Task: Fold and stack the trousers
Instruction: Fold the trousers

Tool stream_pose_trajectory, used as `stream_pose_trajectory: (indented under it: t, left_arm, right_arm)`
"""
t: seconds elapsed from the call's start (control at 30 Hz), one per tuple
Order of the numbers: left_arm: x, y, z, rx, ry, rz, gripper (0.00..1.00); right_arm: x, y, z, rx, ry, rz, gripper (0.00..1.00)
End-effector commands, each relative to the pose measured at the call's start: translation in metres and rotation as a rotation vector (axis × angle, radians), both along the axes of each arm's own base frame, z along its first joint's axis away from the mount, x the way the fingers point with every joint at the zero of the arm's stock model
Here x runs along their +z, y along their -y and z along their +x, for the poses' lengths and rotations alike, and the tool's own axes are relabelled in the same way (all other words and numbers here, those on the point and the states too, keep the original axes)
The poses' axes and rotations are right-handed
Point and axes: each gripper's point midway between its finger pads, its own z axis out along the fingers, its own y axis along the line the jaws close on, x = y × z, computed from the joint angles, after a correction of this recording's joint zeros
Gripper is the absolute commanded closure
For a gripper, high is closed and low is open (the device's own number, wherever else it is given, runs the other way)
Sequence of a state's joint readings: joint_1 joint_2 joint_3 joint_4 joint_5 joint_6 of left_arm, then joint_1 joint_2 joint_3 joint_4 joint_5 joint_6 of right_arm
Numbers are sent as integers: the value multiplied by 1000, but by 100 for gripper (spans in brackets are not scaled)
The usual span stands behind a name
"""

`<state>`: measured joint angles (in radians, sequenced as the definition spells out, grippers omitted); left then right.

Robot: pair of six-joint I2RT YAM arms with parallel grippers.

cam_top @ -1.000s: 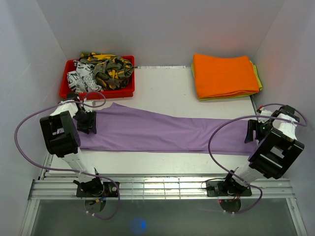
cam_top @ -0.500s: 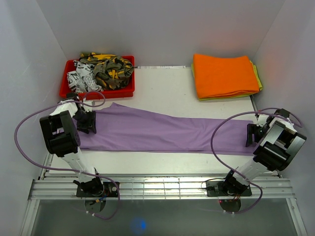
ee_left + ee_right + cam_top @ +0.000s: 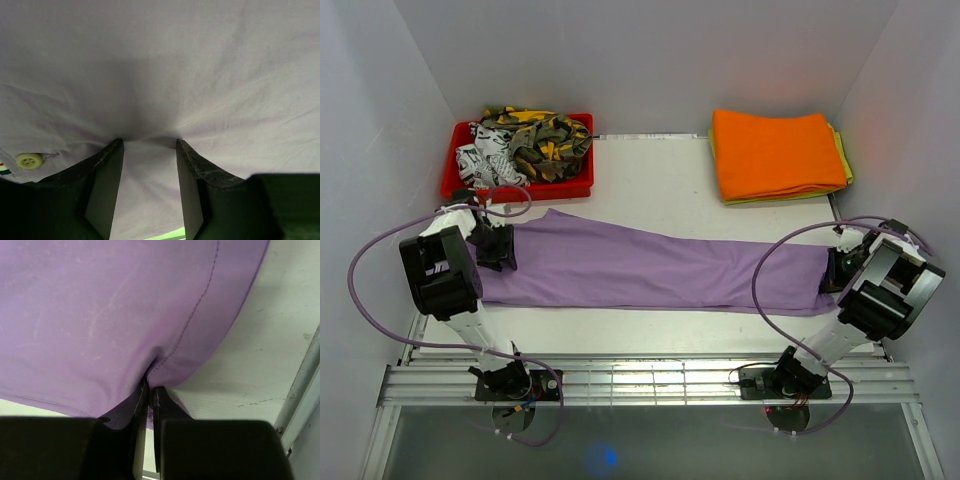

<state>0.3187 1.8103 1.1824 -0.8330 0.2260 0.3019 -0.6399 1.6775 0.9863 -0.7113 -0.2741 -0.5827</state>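
The lilac-purple trousers [image 3: 650,265] lie flat and stretched out across the table, from the left arm to the right arm. My left gripper [image 3: 505,248] rests on their left end, near a pale button [image 3: 29,160]. Its jaws [image 3: 148,141] stand open, tips pressing into the fabric [image 3: 160,65], which dimples between them. My right gripper [image 3: 832,268] sits at the right end. There the jaws [image 3: 150,382] are shut on a pinched fold of the stitched hem [image 3: 100,315], and the cloth puckers toward the tips.
A red bin [image 3: 460,180] at the back left holds camouflage and black-and-white garments [image 3: 535,140]. A folded orange cloth [image 3: 775,150] lies on a yellow-green one at the back right. Bare table [image 3: 650,190] lies between them. A metal rail [image 3: 300,385] edges the table just right of the hem.
My right gripper has shifted slightly toward the trouser end and closed on the hem. The left gripper and the cloth's lie have not changed.
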Motion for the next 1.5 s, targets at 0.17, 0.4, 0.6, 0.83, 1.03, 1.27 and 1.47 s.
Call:
stream_pose_trajectory:
  t: [0.17,0.4,0.6,0.83,1.03,1.27,1.47]
  left_arm:
    - [43,36,22,-70,206,-122,43]
    - [66,54,2,-166,275,-91,42]
    - [46,57,-22,-143,202,-88,42]
    - [23,41,-37,-60,114,3,42]
    - [26,39,-35,-19,134,21,40]
    - [40,49,-19,39,160,-58,37]
    - [20,69,-18,104,55,-198,38]
  right_arm:
    - [49,53,23,32,88,-159,92]
    - [105,-15,42,164,224,-5,92]
    - [158,-151,67,412,413,230,92]
    - [190,-259,75,557,494,433,92]
    - [182,-351,71,595,477,577,92]
    - [171,-417,67,610,417,655,92]
    - [158,-465,71,586,363,691,92]
